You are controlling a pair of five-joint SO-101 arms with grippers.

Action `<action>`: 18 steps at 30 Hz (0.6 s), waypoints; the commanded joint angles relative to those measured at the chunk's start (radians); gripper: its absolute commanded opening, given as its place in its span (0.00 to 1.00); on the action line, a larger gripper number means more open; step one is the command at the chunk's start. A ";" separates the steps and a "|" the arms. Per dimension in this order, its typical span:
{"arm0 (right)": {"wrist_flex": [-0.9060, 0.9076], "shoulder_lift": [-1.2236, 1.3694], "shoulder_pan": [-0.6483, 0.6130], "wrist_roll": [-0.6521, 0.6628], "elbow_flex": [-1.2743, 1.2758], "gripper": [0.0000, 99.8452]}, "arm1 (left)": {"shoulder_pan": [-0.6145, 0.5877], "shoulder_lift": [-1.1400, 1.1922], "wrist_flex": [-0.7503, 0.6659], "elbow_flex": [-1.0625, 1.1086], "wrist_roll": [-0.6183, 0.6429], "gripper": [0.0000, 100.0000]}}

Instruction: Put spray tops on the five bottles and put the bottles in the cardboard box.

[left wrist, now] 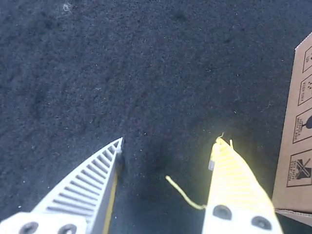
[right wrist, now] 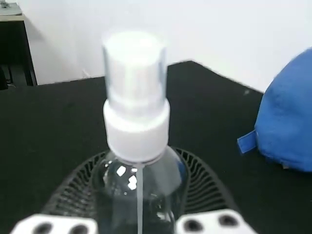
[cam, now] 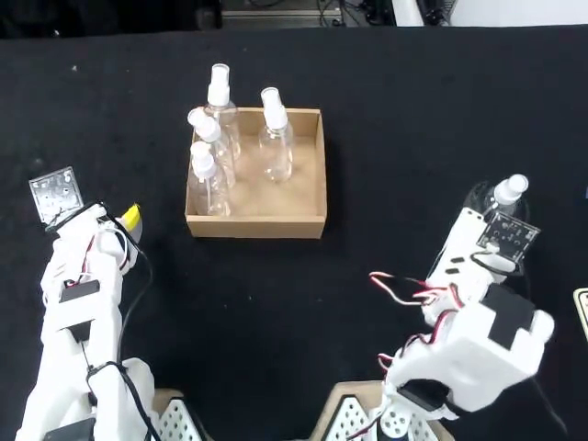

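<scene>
Bottle five (cam: 503,195), spray top (right wrist: 135,97) on, stands roughly upright well right of the cardboard box (cam: 257,226), its body pinched between the jaws of the right gripper (cam: 482,219), so that arm is nearer; four capped bottles (cam: 277,147) stand inside the box. Left gripper (left wrist: 169,142), just left of the box, gapes empty; box-side print is unreadable.

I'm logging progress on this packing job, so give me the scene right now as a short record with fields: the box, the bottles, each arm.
box: cardboard, open top, mid table
in box: four bottles, standing, all with spray tops
fifth bottle: spray top on, outside the box, on the right arm's side
right arm: jaws shut on the fifth bottle
left arm: jaws open, holding nothing, beside the box
left to do: fifth bottle into box
</scene>
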 commanded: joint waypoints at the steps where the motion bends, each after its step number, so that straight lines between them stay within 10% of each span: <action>1: 0.060 -0.252 0.002 0.026 0.041 0.01 | -0.008 -0.029 -0.021 -0.019 -0.008 0.26; 18: 1.005 -1.213 -0.299 0.023 0.042 0.01 | -0.008 -0.029 -0.021 -0.016 -0.008 0.26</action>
